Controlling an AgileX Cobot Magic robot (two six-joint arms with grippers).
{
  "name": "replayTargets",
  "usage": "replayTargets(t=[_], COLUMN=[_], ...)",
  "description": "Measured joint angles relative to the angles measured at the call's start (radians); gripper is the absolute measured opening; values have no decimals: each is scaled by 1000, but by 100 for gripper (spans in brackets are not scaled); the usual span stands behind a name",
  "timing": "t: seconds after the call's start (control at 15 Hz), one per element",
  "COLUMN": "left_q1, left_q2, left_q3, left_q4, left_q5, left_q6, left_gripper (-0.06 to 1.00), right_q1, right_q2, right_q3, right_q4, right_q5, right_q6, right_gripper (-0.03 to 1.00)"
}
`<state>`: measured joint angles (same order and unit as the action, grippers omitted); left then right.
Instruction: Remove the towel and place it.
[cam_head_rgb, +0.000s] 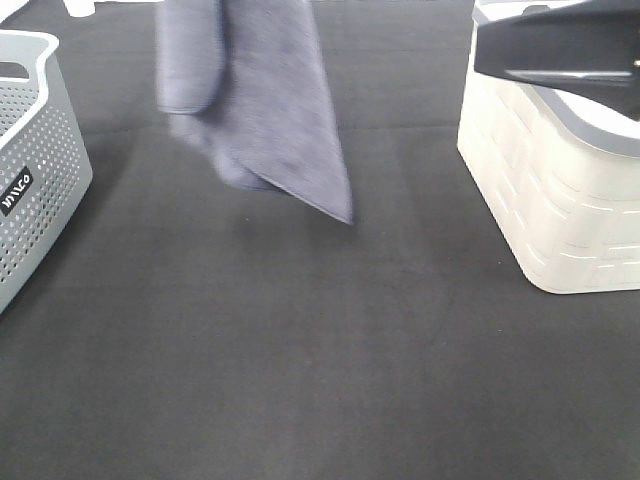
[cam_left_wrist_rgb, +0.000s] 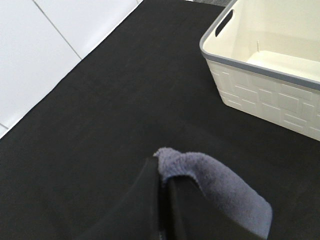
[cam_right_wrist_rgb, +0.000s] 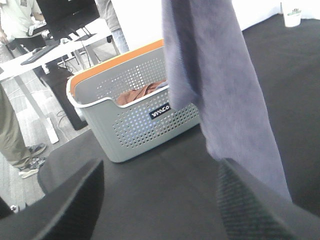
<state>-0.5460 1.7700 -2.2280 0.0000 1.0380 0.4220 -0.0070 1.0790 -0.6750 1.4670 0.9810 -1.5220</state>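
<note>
Towel (cam_left_wrist_rgb: 220, 186) pinched between left fingers (cam_left_wrist_rgb: 146, 200), hanging over mat (cam_head_rgb: 320, 350).

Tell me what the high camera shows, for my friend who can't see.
A lavender towel hangs in the air over a black table, a corner pointing down. A grey basket sits at the left edge and a cream basket at the right.

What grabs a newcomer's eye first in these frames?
A greyish-lavender terry towel hangs in mid-air over the black table mat, pinched by the left gripper. It hangs between a grey perforated plastic basket at the left, which holds a rust-red cloth, and a cream plastic basket with a grey rim at the right.
</note>
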Motion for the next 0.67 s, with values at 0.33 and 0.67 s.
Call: replayTargets(t=[0.33,0.67], left_q1=[-28,-28], left_q2=[67,77], left_q3=[0,0], left_q4=[9,9], left_q5=[-117,-176], left_q6=[-48,-19], left_gripper=[0,0], right_q1=[4,295], right_q2=[87,221], right_q3=[0,-80], right_q4=[119,170], right_q5=[-7,-225], right_q6=[-103,-216], right_gripper=[63,62])
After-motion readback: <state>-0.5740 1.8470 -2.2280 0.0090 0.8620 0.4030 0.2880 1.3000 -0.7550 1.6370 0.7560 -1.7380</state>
